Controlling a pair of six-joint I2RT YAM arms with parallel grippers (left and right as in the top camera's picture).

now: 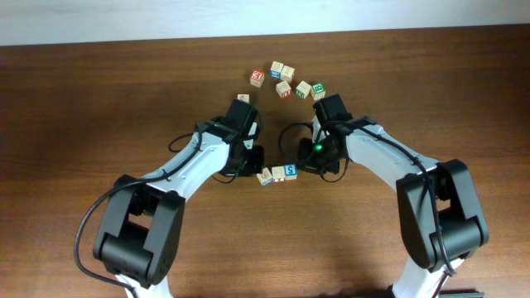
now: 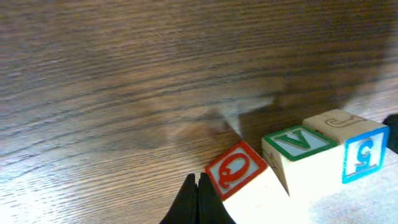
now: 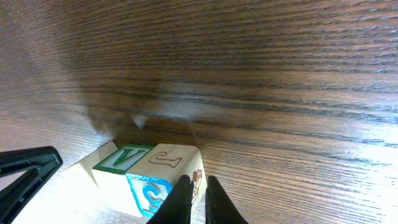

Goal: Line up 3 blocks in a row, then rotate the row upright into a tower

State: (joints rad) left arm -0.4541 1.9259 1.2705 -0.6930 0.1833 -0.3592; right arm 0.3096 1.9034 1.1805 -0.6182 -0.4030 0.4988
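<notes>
Three small wooden blocks stand touching in a row on the brown table. The red Q block (image 2: 236, 169) (image 1: 266, 175) is at the left end. A green V block (image 2: 297, 144) (image 3: 124, 158) (image 1: 278, 173) is in the middle. The blue S block with a J on its back side is at the right end. My left gripper (image 2: 199, 190) (image 1: 257, 168) is shut, its tips down at the table beside the Q block's left corner. My right gripper (image 3: 198, 193) (image 1: 301, 168) is shut with nothing between its fingers, its tips against the S block's right side.
Several other lettered cubes (image 1: 286, 79) lie scattered at the back centre, and a single cube (image 1: 243, 98) sits just behind the left arm. The table's far edge (image 1: 265, 35) meets a white wall.
</notes>
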